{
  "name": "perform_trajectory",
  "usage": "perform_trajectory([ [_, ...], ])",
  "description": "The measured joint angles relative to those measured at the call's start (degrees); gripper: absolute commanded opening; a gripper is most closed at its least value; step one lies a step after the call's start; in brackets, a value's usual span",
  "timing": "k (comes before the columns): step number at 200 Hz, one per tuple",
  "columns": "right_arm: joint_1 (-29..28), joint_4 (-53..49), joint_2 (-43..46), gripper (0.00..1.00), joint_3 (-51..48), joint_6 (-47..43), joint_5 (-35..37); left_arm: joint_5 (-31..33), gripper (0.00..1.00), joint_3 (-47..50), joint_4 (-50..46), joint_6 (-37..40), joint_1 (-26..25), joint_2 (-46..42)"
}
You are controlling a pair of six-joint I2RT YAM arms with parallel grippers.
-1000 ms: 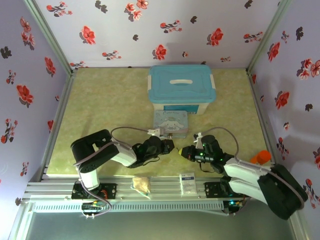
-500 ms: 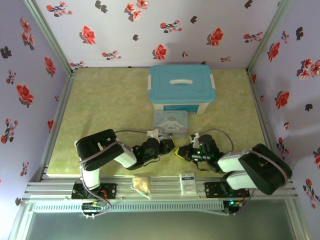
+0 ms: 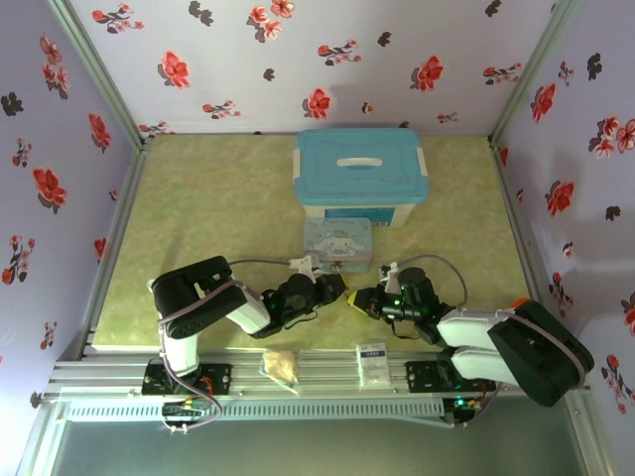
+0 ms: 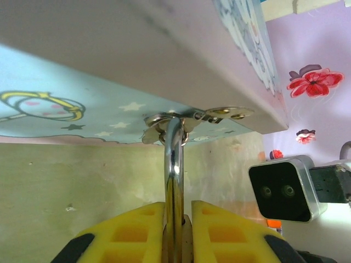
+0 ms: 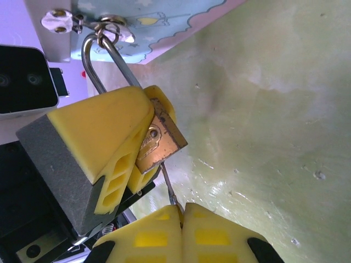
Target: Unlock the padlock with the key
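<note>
Closest in, the right wrist view has the right gripper (image 5: 181, 218) pinched closed on the key (image 5: 168, 186), tip meeting the padlock (image 5: 162, 143). The left gripper (image 4: 178, 222) clamps that padlock, with its shackle (image 4: 174, 159) hooked through the tin's (image 4: 82, 109) clasp. Overhead, a blue-lidded box (image 3: 360, 169) stands behind.

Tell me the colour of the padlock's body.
Brass-gold; the padlock shows best in the right wrist view.
</note>
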State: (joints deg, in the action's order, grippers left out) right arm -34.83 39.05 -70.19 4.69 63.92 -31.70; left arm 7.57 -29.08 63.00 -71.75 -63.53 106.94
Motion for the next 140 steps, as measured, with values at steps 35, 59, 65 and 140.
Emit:
perform_trajectory([
  [35, 0.1, 4.2, -1.6, 0.00, -0.7, 3.7, 1.3, 1.1, 0.05, 0.3, 3.3, -1.6, 0.2, 1.4],
  [59, 0.1, 8.9, -3.0, 0.00, -2.1, 6.6, 2.4, 1.5, 0.05, 0.3, 4.4, -2.3, 0.2, 1.9],
  [65, 0.1, 9.8, -3.1, 0.00, -2.5, 7.2, 2.8, 1.5, 0.05, 0.4, 4.5, -2.4, 0.2, 1.9],
  [140, 0.1, 14.3, -3.1, 0.00, -3.7, 10.1, 5.0, 2.3, 0.05, 0.4, 6.3, -4.2, 0.3, 1.9],
])
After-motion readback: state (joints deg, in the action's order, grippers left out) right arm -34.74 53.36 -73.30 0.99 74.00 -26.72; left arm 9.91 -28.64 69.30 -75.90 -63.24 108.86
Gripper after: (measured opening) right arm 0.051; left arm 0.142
